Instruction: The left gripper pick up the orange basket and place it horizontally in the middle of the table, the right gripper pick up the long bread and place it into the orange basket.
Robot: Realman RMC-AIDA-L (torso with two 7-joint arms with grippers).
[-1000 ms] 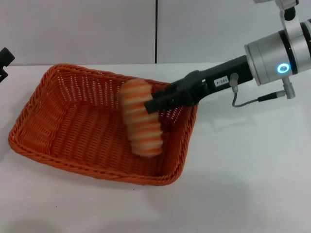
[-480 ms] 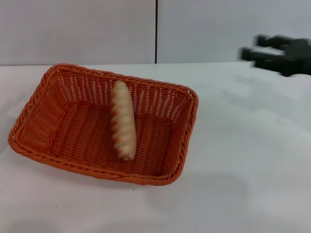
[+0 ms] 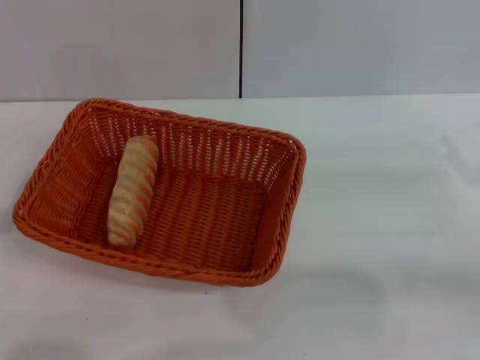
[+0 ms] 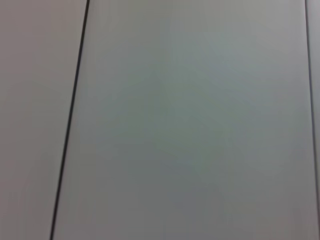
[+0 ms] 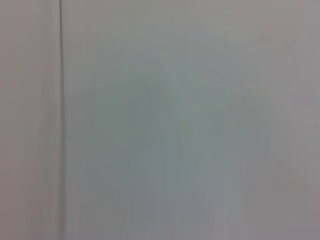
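On the table (image 3: 375, 285) I see the long bread (image 3: 133, 191) inside the orange basket (image 3: 279, 225); both wrist views show only wall, so I cannot tell either gripper's fingers.

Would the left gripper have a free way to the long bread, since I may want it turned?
Probably yes: the long bread lies uncovered near the left wall of the open orange basket, though neither gripper is in view.

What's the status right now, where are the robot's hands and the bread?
Both grippers out of sight. Small striped tan long bread lying inside the orange woven basket, toward its left end, on the white table. Nothing in the way.
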